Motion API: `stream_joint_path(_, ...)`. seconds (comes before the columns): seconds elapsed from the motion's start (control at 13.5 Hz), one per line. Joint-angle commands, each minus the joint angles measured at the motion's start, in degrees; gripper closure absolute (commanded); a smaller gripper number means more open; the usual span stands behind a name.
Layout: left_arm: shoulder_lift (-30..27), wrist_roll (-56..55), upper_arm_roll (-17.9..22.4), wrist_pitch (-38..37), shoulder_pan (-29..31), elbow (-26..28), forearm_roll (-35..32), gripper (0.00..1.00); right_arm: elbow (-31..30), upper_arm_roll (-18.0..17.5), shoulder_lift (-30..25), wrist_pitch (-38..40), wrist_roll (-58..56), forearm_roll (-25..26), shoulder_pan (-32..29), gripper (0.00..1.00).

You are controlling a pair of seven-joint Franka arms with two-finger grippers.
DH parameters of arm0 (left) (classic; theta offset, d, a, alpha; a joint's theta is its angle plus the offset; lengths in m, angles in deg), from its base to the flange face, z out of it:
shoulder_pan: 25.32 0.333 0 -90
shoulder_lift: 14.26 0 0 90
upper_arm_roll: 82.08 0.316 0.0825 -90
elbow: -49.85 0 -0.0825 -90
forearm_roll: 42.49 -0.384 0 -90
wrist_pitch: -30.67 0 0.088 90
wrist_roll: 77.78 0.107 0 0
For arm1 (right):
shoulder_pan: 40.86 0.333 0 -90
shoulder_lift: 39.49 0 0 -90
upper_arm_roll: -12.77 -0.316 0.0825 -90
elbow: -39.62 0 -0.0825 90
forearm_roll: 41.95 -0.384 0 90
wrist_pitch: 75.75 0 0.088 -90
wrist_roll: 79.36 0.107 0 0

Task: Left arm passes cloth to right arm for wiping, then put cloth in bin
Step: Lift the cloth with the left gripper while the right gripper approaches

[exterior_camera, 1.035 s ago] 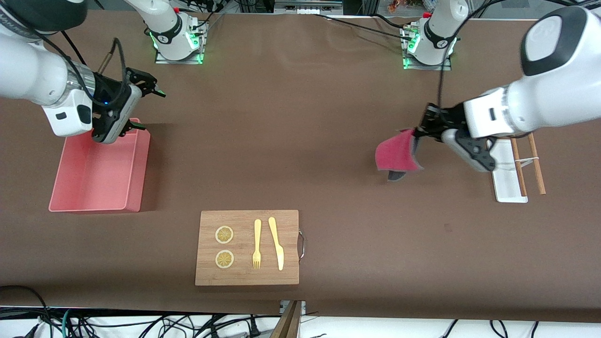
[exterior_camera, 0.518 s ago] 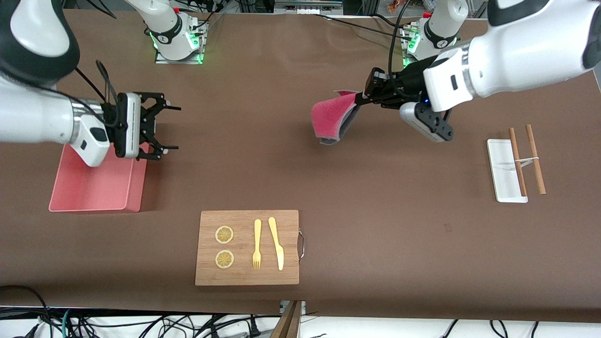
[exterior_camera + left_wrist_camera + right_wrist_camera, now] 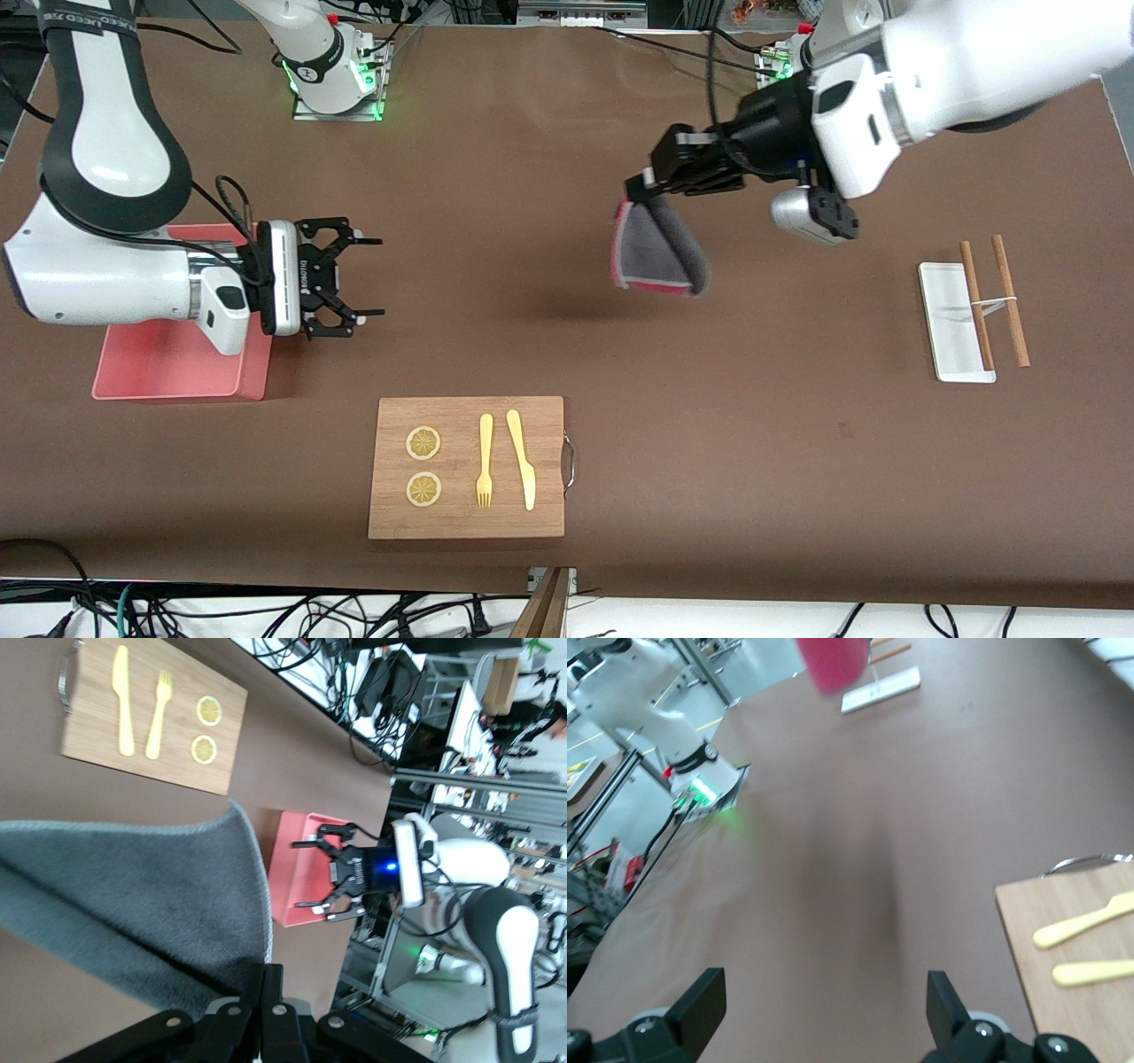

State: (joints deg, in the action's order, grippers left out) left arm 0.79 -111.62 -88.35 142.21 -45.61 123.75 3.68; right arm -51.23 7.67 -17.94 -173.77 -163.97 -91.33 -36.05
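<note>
hanging from the left pincer (image 3: 640,183), the cloth (image 3: 660,248) is up in the air over the bare brown surface (image 3: 549,337).
the left pincer is clenched on the cloth's top edge, grey face showing toward the front camera. the right pincer (image 3: 359,276) is spread wide, grasping nothing, just beside the bin (image 3: 177,368) at the right arm's end of the surface.

Brown table (image 3: 567,337) carries bin (image 3: 177,368), cutting board (image 3: 467,468), small white rack with two wooden rods.
</note>
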Motion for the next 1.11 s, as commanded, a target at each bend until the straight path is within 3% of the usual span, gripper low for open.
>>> stream_joint_path(0.0,2.26,-5.26,0.56,7.27,-3.95,-0.16,0.93,1.00,-9.39,-3.23,-5.78,-9.51,-0.39,-6.41,1.25,0.00)
stream_joint_path(0.22,3.23,-8.51,0.56,12.64,-5.97,-0.25,1.02,1.00,-17.42,-9.38,-12.47,-19.46,3.11,-9.77,1.42,0.00)
stream_joint_path(0.74,4.55,-10.02,0.65,15.91,-7.92,-0.16,0.94,1.00,-21.12,-17.21,-17.32,-29.05,14.55,-9.77,2.13,0.00)
stream_joint_path(1.04,4.64,-9.93,0.73,15.91,-7.92,-0.16,0.94,1.00,-20.86,-17.93,-16.36,-33.10,15.44,-9.51,3.70,0.00)
